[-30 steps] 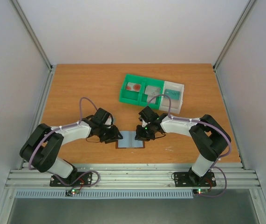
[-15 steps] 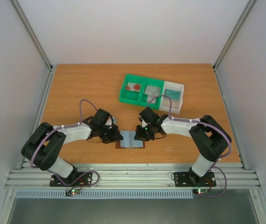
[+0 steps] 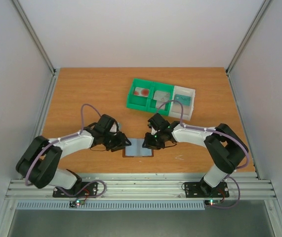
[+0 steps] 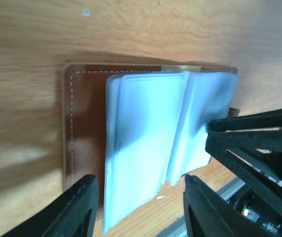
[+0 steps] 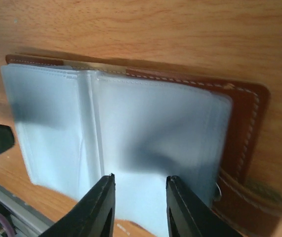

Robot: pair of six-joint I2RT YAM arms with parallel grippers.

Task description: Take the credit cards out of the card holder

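The card holder [image 3: 138, 148] lies open on the table between my two grippers, brown cover down, pale blue-grey pockets up. In the left wrist view the card holder [image 4: 131, 133] fills the middle; my left gripper [image 4: 138, 207] is open, its fingers on either side of the near edge of the left pocket stack. In the right wrist view the card holder [image 5: 131, 133] lies flat with its tab [image 5: 252, 202] at lower right; my right gripper [image 5: 139, 205] is open just above the right pocket. No card shows in the pockets. My left gripper [image 3: 123, 143] and right gripper [image 3: 148, 143] flank the holder.
A green-and-white compartment tray [image 3: 161, 98] stands behind the holder at the back right, with cards lying in its compartments. The table's near edge and metal rail [image 3: 141, 185] run just below the holder.
My left arm has risen a little at the holder's left edge. The right arm has barely shifted. The holder stays open and flat.
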